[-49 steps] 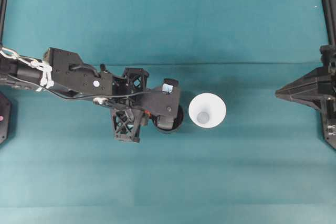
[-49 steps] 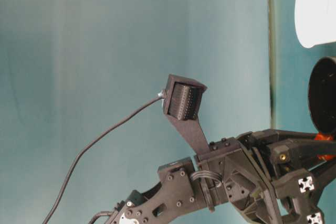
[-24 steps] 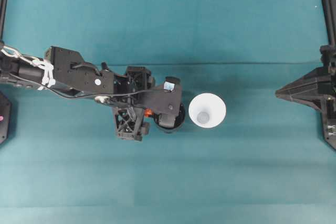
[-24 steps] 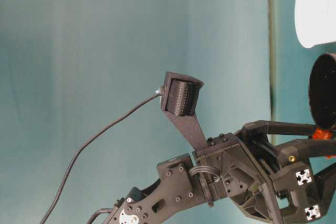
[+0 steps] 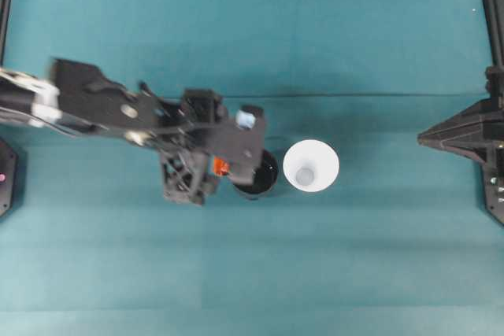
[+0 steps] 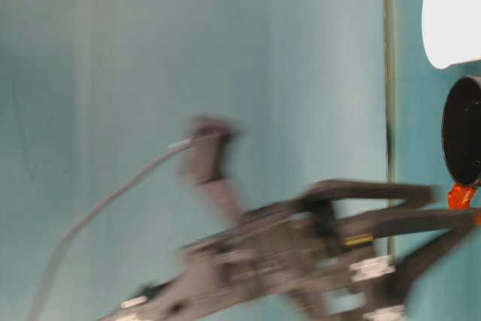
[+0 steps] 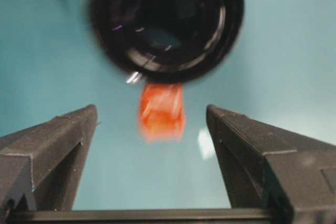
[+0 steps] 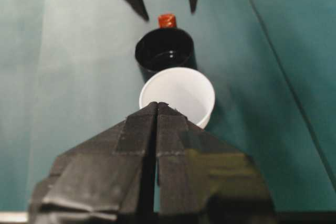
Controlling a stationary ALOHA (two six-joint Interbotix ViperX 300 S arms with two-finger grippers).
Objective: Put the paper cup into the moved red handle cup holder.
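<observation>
Right gripper (image 8: 156,109): nearest in its wrist view; fingers pressed together, nothing between them; parked at the right edge of the table (image 5: 354,257), well apart from the cups.
Paper cup (image 8: 177,96): white, upright, mouth up, standing on the table just beyond the right fingertips.
Red handle cup holder (image 8: 165,51): glossy black, upright, just beside the paper cup on its far side; orange tab (image 7: 161,110) points toward the left arm.
Left gripper (image 7: 152,124): farthest; fingers spread wide, tab between them untouched; arm blurred.
</observation>
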